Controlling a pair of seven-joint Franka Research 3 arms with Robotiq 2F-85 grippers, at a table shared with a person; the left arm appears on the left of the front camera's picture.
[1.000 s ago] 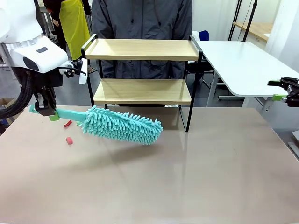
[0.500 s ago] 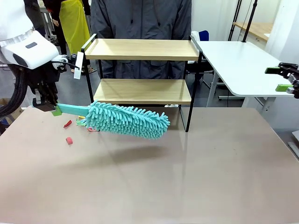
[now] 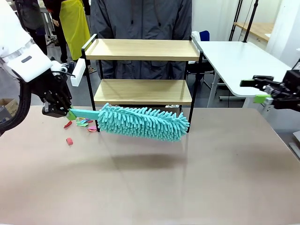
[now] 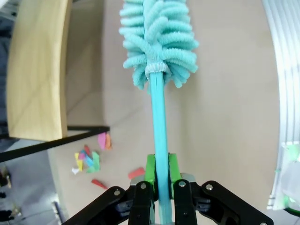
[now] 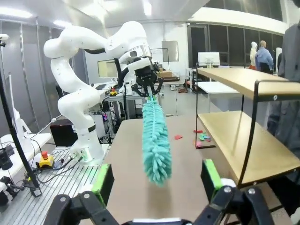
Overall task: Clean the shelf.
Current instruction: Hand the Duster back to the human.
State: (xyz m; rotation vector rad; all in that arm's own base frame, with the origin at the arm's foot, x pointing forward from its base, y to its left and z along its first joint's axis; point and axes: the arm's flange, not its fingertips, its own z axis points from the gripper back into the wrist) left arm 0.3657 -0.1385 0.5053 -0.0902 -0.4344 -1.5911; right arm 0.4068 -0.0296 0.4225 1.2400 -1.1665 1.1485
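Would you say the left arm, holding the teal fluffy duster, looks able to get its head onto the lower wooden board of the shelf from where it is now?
Probably yes: the duster hangs just before the lower board, whose front is open; only the black side posts flank it.

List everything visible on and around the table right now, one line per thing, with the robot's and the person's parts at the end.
Two-tier rack of light wooden boards in a black metal frame: one, at the table's far edge, both boards bare.
Teal fluffy microfibre duster with a teal handle: one, held level above the table, in front of the rack's lower board.
Coloured paper scraps: a small cluster plus a few loose red bits, on the table by the rack's left leg.
Brown table: one, under everything.
White table: one, far right.
Left gripper: shut on the duster's handle.
Right gripper: open, holding nothing, at the right edge.
Person in a dark jacket: one, standing behind the rack.
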